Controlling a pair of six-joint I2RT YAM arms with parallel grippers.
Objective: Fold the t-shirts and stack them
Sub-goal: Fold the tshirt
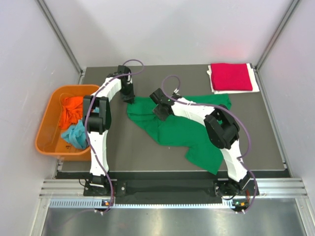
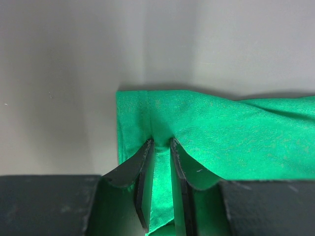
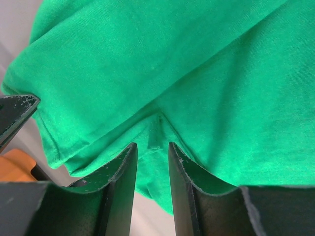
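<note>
A bright green t-shirt [image 1: 187, 130] lies crumpled across the middle of the dark table. My left gripper [image 1: 129, 98] holds its far left corner. In the left wrist view that gripper [image 2: 161, 141] is shut on a fold of the green cloth [image 2: 236, 137] near a hemmed edge. My right gripper [image 1: 158, 112] sits a little to the right on the same shirt. In the right wrist view it [image 3: 152, 145] is part open over the green cloth [image 3: 197, 64] by a seam. A crimson red t-shirt [image 1: 231, 76] lies folded at the back right.
An orange plastic tub [image 1: 47, 125] stands at the table's left edge, with an orange t-shirt [image 1: 73, 110] and a light blue t-shirt [image 1: 76, 135] bunched inside. A white sheet [image 1: 255, 81] lies under the red shirt. Grey walls close in the back and sides.
</note>
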